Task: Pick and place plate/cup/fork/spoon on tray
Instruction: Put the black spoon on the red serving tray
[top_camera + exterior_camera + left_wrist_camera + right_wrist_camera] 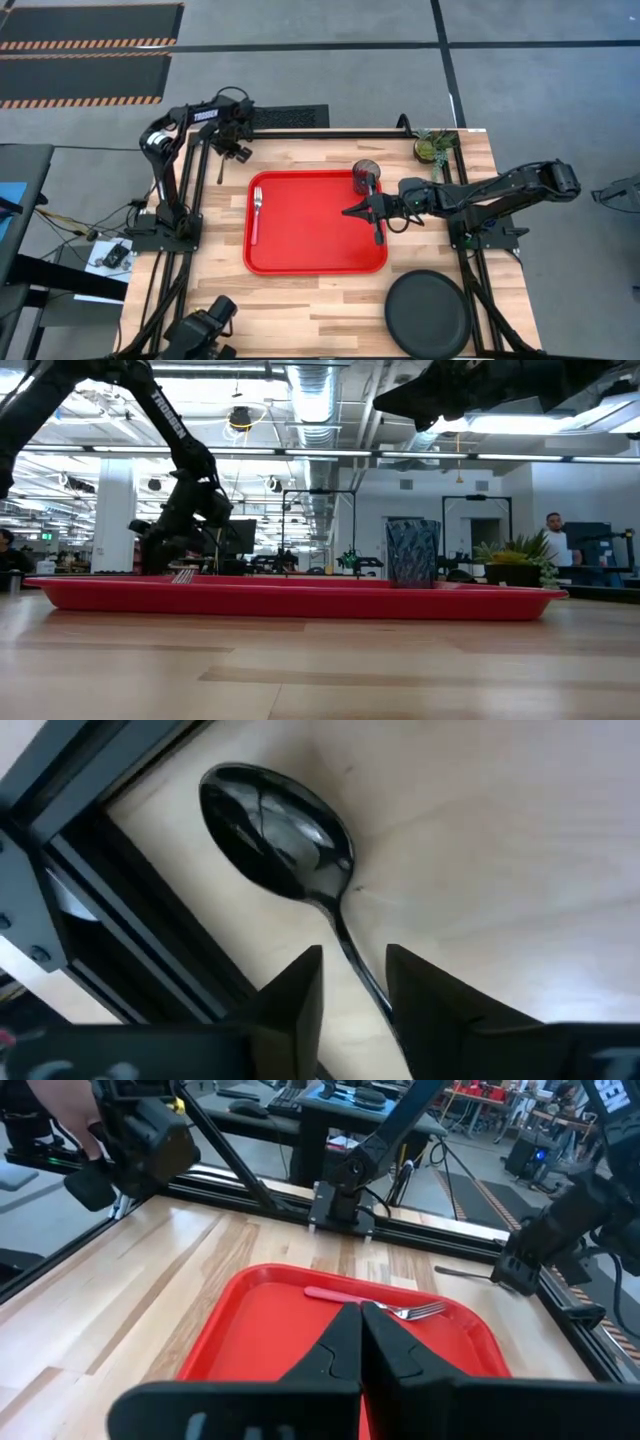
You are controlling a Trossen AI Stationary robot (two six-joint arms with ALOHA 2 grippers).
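The red tray (315,250) lies mid-table. The red-handled fork (256,213) lies on its left part, and the dark cup (366,176) stands upright in its far right corner. The black plate (428,314) rests flat on the table near the right front. The dark spoon (275,830) lies on the wood at the table's far left, beside the frame rail. My left gripper (352,982) is low over it and open, with one finger on each side of the handle (352,955). My right gripper (350,212) is shut and empty above the tray's right part.
A small green potted plant (435,146) stands at the far right corner. Black frame rails (130,890) run close beside the spoon. A person (553,545) stands in the room beyond the table. Bare wood lies between the tray and the table's front edge.
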